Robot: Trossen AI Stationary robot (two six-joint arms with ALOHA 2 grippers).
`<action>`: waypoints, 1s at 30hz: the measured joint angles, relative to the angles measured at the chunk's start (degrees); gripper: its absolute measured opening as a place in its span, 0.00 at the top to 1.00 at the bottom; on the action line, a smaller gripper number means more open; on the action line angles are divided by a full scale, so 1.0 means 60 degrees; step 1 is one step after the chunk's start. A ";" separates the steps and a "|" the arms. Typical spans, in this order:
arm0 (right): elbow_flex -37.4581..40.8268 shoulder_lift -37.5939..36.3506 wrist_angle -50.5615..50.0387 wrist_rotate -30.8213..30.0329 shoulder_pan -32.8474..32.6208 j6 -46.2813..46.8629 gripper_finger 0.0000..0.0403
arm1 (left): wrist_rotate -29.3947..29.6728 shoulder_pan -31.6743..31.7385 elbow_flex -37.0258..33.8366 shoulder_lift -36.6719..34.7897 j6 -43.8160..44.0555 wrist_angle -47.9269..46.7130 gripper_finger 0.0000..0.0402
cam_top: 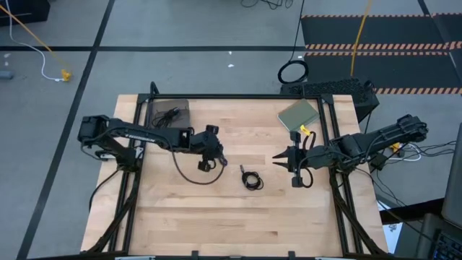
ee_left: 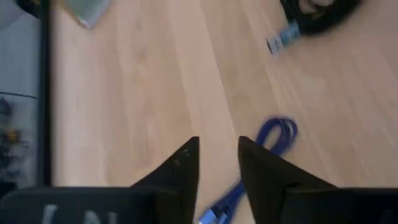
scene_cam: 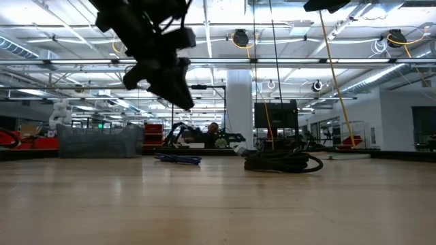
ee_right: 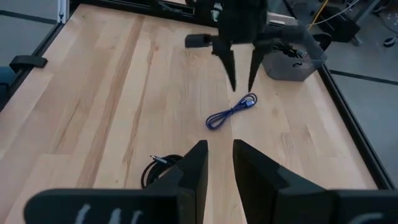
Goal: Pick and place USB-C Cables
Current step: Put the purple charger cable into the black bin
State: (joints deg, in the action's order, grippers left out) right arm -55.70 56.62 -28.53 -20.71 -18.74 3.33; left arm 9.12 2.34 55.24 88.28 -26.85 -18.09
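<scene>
Here, left gripper (ee_right: 239, 76) above blue-purple cable (ee_right: 231, 112), jaws apart

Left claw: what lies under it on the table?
Under the open left claw lies the blue-purple cable, stretched on bare wood, untouched. In the high view the claw covers most of it.

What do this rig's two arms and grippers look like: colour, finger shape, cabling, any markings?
Both arms are dark, almost black, built of jointed segments. The left arm has pale lettering along its forearm and a thin black cable looping below it. The right arm carries a bundle of cables with yellow tags. The left gripper and right gripper each end in two dark, tapering, pointed fingers. White markings on the wrist housings are unreadable.
</scene>
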 joint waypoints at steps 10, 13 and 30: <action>0.0000 -0.0003 -0.0102 0.0004 -0.0001 -0.0167 0.84 | -0.0539 0.0227 0.0256 0.1550 -0.0975 -0.0881 0.55; 0.0000 0.0000 -0.0162 0.0004 -0.0001 -0.0170 0.84 | -0.0559 0.0305 0.0274 0.1904 -0.1075 -0.0964 0.55; 0.0000 0.0000 -0.0256 0.0011 -0.0001 -0.0174 0.84 | -0.1916 0.1321 0.0297 0.2474 -0.1095 -0.1026 0.63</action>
State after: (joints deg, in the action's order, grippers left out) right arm -55.70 56.62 -30.06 -20.65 -18.74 2.28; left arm -2.37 10.27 57.02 103.13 -33.41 -24.24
